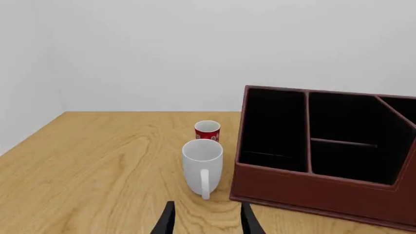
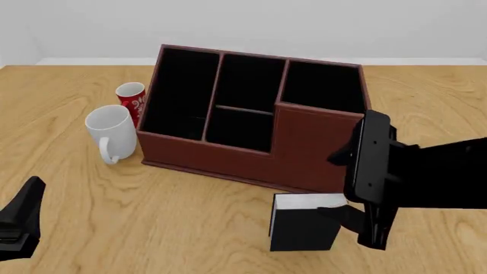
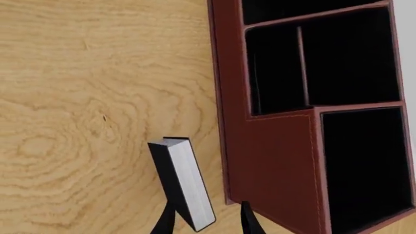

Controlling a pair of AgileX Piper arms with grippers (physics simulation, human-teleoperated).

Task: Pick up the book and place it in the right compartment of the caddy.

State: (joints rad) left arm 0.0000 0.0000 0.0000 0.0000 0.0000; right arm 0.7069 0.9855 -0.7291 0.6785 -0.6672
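Front view overlooks caddy (image 2: 251, 114); both wrist views share it.

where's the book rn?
In the front view the book stands upright on the table, just in front of the caddy below its right compartment, between the right gripper jaws.

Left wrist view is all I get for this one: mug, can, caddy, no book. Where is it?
Observer: The book stands upright on the table, just in front of the tall right front wall of the caddy.
Operator: Has the right arm got it?
Observer: Not clamped. The right gripper is open, with a finger on either side of the book.
Operator: Is the right compartment free?
Observer: The right compartment shows only black lining.
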